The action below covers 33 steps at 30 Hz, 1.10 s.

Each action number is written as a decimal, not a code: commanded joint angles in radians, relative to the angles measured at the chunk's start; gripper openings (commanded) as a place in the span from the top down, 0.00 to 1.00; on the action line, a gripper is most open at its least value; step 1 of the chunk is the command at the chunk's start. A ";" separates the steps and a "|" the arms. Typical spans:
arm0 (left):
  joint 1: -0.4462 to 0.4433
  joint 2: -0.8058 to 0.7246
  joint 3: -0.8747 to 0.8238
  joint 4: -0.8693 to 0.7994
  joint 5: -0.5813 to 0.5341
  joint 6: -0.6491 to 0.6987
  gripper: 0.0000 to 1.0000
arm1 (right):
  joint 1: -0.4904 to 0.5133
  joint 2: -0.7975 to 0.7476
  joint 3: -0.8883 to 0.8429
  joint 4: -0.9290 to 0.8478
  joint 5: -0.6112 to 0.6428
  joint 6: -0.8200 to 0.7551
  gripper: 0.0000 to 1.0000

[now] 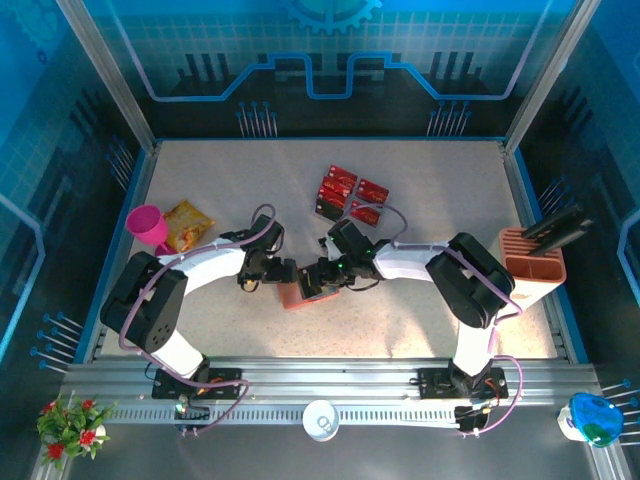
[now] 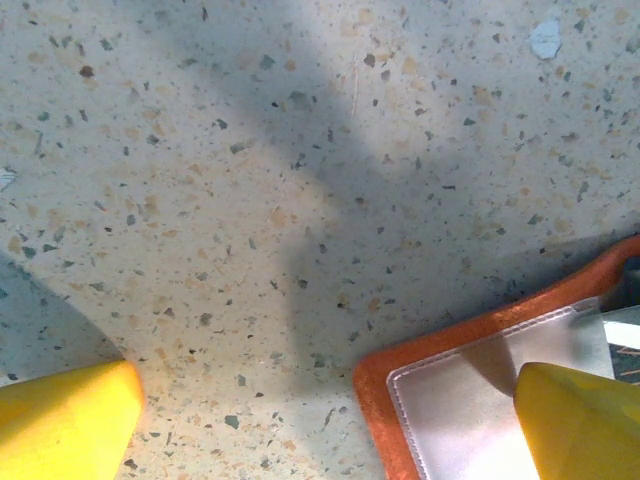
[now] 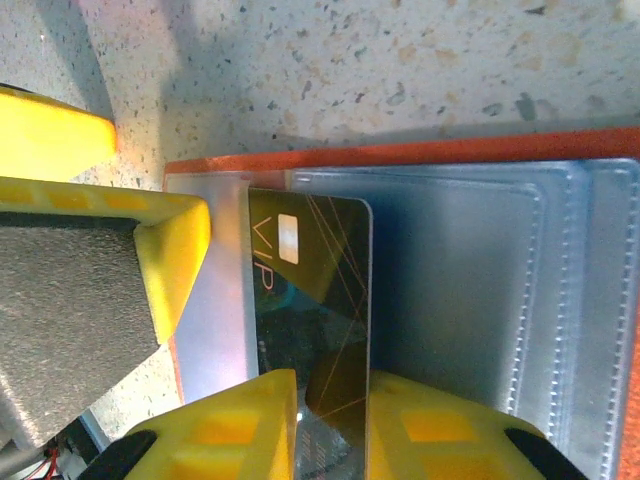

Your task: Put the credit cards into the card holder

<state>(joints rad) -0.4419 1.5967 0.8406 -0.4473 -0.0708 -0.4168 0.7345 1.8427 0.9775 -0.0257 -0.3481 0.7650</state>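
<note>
Right jaws are being pinched on a credit card (image 3: 310, 290) lying lengthwise ahead over the card holder (image 3: 450, 152); left jaws spread.

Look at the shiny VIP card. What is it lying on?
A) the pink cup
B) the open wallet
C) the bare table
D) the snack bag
B: the right wrist view shows the card lying over the grey pockets of the open card holder, inside its orange rim.
</note>
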 commanded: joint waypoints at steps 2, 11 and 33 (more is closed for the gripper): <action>0.005 0.039 0.008 0.023 0.028 0.019 0.03 | 0.022 0.035 0.042 -0.039 -0.011 -0.018 0.75; 0.022 0.020 0.076 0.001 0.036 0.022 0.03 | 0.007 -0.011 0.084 -0.113 0.012 -0.063 0.49; 0.040 -0.067 0.112 -0.067 0.085 0.023 0.03 | -0.028 -0.075 0.129 -0.235 0.076 -0.136 0.49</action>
<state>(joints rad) -0.4084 1.5795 0.9401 -0.4690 -0.0208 -0.4114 0.7193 1.7691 1.0817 -0.2039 -0.2901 0.6601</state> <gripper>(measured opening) 0.974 0.516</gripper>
